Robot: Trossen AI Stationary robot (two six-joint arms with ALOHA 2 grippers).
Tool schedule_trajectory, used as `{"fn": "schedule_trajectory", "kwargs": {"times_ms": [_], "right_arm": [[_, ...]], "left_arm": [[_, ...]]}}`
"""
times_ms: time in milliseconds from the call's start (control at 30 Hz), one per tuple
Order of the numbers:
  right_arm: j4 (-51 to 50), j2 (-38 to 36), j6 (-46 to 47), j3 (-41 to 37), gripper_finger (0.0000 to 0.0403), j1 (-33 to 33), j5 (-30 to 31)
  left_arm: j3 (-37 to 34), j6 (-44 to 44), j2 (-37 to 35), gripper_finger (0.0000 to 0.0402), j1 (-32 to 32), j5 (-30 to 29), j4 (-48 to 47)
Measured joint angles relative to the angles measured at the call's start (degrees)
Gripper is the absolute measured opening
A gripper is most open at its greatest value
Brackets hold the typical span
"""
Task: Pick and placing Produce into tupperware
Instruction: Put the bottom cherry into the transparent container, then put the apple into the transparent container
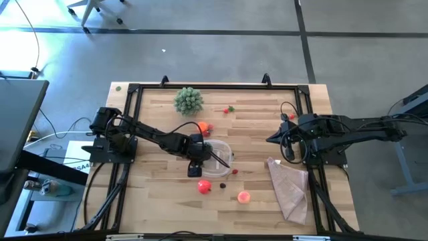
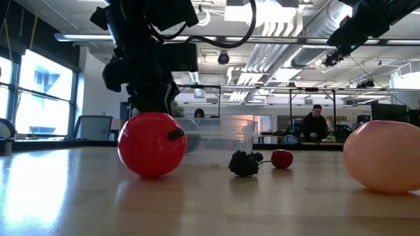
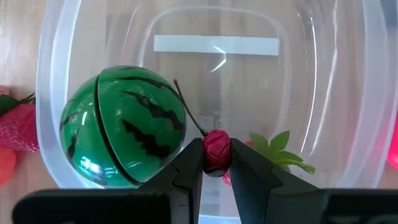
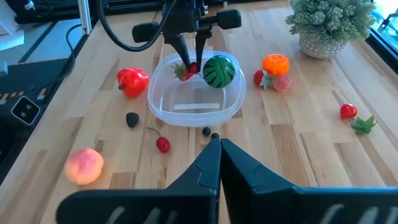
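Your left claw (image 4: 189, 61) is hanging over the tupperware (image 4: 194, 109), which is sitting near the middle of the desk (image 1: 254, 207), and its fingers are pinching a small dark-red raspberry-like berry (image 3: 216, 150) between their tips, with a thin dark stem (image 3: 188, 108) running up from it. Inside the tupperware you are looking at a green striped watermelon ball (image 3: 122, 126) resting against one wall, and a strawberry with green leaves (image 3: 275, 149) lying just beside the claw's tips.

Your right claw (image 4: 219, 144) is waiting at the right side of the desk, well apart from the container, with its fingers pressed together and holding nothing.

Around the tupperware, the rest of the produce is lying on the desk: a red pepper-like piece (image 4: 132, 81) and a dark blackberry (image 4: 132, 119) on one side, a red cherry (image 4: 163, 144) and a peach (image 4: 83, 165) nearer the front edge, an orange (image 4: 275, 65) with a strawberry (image 4: 260, 78) and a pink piece (image 4: 283, 83) touching it on the far side, and a small red tomato (image 4: 348, 111) near a green leaf (image 4: 364, 124). A bushy grey-green plant (image 1: 188, 100) is standing near the back edge, and a tan cloth (image 1: 289, 188) is lying by the right arm's base.

Beyond the desk, a person (image 2: 315, 124) is sitting in the room.
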Motion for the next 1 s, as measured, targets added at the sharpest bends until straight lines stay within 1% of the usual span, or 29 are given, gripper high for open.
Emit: {"fn": "schedule_trajectory", "kwargs": {"times_ms": [533,600,667,900,1000], "right_arm": [[0.02,0.00,-0.02,0.00,0.0000,0.00,0.00],[0.02,0.00,0.00,0.00,0.0000,0.00,0.00],[0.02,0.00,0.00,0.00,0.0000,0.00,0.00],[0.02,0.00,0.00,0.00,0.0000,0.00,0.00],[0.02,0.00,-0.01,0.00,0.0000,0.00,0.00]], "left_arm": [[0.02,-1.10,0.00,0.0063,0.00,2.71,0.07],[0.01,-1.16,0.00,0.0068,0.00,2.71,0.07],[0.02,-1.93,0.00,0.0083,0.00,2.69,0.07],[0.02,-4.97,-0.02,0.0163,0.00,2.49,0.15],[0.19,-5.42,-0.02,0.0185,0.00,2.51,0.08]]}}
